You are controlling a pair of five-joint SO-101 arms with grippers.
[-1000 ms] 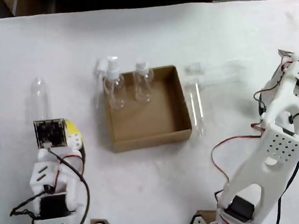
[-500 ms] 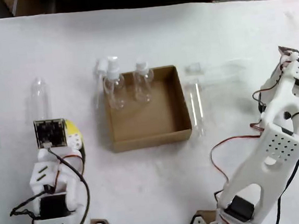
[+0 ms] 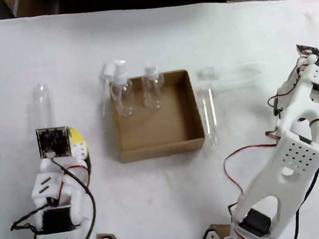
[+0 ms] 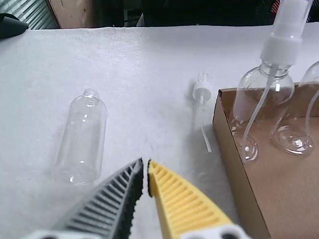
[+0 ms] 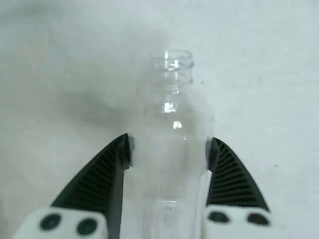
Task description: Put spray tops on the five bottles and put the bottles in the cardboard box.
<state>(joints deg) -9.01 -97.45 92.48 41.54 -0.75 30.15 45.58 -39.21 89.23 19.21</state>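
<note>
Right claw (image 5: 168, 140) closed on a clear bottle (image 5: 172, 94); left claw (image 4: 145, 165) pressed together near a lying bottle (image 4: 82, 137).

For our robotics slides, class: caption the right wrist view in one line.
Right gripper grips a capless clear bottle lying on the white table.
</note>
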